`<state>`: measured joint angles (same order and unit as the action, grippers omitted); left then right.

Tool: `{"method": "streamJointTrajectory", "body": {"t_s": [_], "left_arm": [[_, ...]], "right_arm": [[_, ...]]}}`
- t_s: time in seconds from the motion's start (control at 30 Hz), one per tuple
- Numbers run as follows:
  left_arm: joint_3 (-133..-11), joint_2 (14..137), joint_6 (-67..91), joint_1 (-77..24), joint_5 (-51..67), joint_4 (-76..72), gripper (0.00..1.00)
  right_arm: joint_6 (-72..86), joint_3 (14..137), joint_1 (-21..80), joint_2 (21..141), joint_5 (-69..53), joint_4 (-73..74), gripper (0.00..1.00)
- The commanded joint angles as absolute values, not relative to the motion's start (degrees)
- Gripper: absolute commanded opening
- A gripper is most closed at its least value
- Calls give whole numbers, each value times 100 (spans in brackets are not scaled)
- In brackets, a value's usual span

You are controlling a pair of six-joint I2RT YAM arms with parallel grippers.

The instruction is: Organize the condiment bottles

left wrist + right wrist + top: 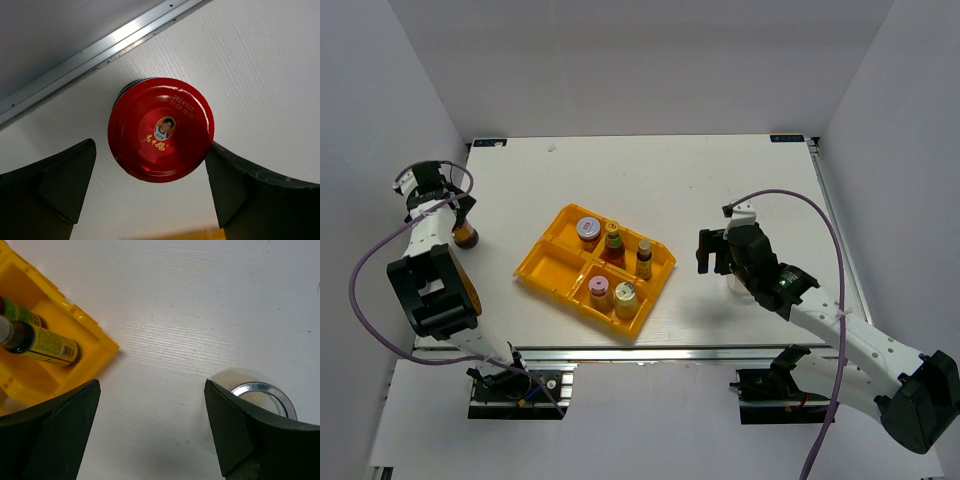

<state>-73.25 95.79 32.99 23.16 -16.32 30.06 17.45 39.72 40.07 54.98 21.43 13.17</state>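
There is 1 yellow tray (546, 266) with 4 compartments, and 3 of them hold bottles. Inside the tray stand 5 condiment bottles: 1 silver-purple-capped jar (588, 230), 1 yellow-capped bottle (612, 243), 1 small white-capped bottle (644, 259), 1 pink-capped jar (599, 291) and 1 pale-green-capped jar (625, 297). Outside the tray are 2 more: 1 red-lidded jar (161, 129) well to its left and 1 clear glass jar (262, 397) near its right. That makes 7 containers. There are 2 grippers: the left gripper (150, 182) and the right gripper (152, 425).

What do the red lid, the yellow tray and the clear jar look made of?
Red lid: probably painted metal, glossy sheen, printed date.
Yellow tray: moulded plastic, smooth, thin stepped rim.
Clear jar: likely glass, see-through; its shiny silver rim looks metallic.
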Motion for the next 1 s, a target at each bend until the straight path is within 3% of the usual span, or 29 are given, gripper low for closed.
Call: {"method": "streamJointTrajectory", "body": {"t_s": [0.0,0.7,0.77,0.8,0.9,0.97], "left_arm": [[-7550,9501,3191,2347,-1450,2830,98],[-7919,10002,2935,2347,-1450,2873,94],[-7945,10037,2971,2347,-1494,2918,90],[-7945,10037,2971,2347,-1477,2909,77],[-7902,9976,2971,2347,-1293,2857,55],[-7893,9915,2953,2347,-1135,2883,52]], "right_arm": [[1731,4227,3973,5502,2109,1107,89],[1635,4307,3964,5115,2531,1266,89],[1643,4289,3964,5098,2557,1292,89],[1635,4280,3973,5098,2566,1309,89],[1635,4245,3973,5098,2549,1310,89],[1635,4219,3964,5089,2549,1301,89]]}}
